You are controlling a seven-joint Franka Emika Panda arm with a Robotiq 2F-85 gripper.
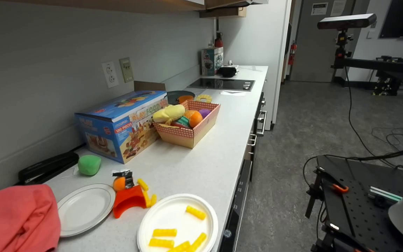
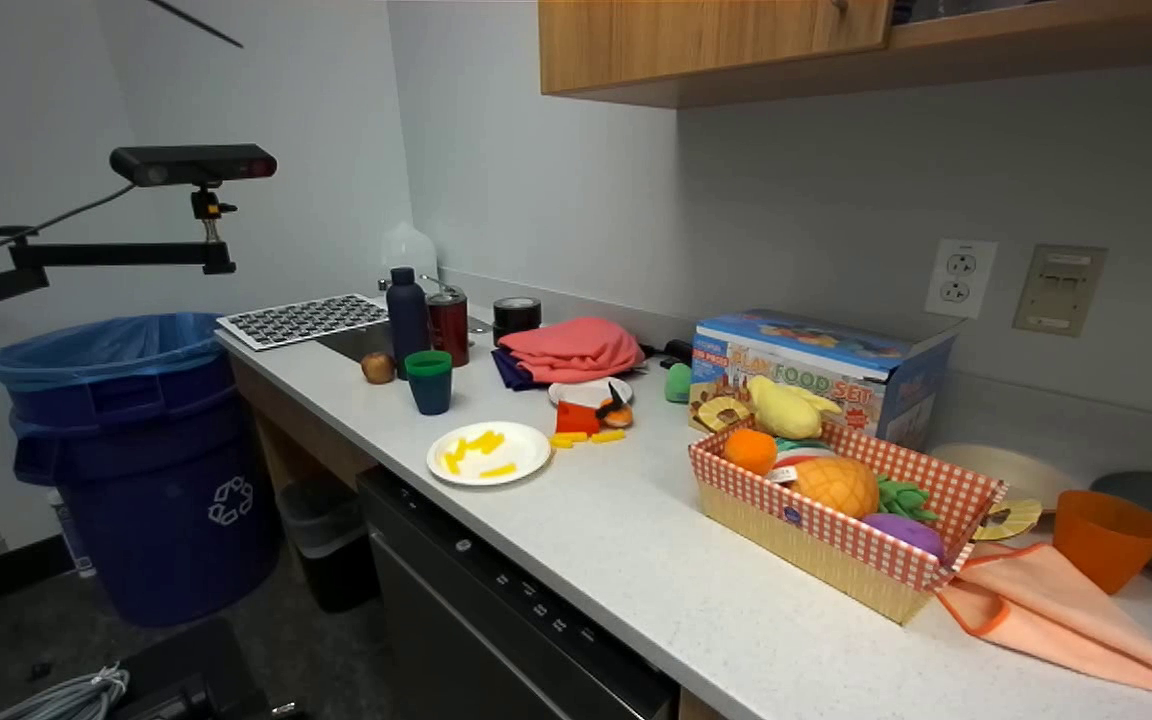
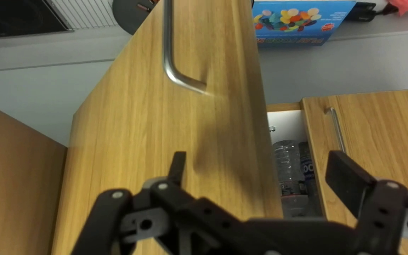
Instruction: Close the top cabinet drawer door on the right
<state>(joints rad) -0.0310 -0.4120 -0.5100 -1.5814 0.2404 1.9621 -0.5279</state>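
Closing the door (image 3: 168,131), ajar just ahead of the spread claw (image 3: 257,161), likely needs steady pressure on its outer face near the free edge (image 3: 257,141), with fingers (image 3: 347,182) clear of the handle (image 3: 168,56).

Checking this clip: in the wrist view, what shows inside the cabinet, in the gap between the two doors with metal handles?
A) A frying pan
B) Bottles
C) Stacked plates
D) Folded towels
B: bottles show in the gap between the swung-out door and the neighbouring door.
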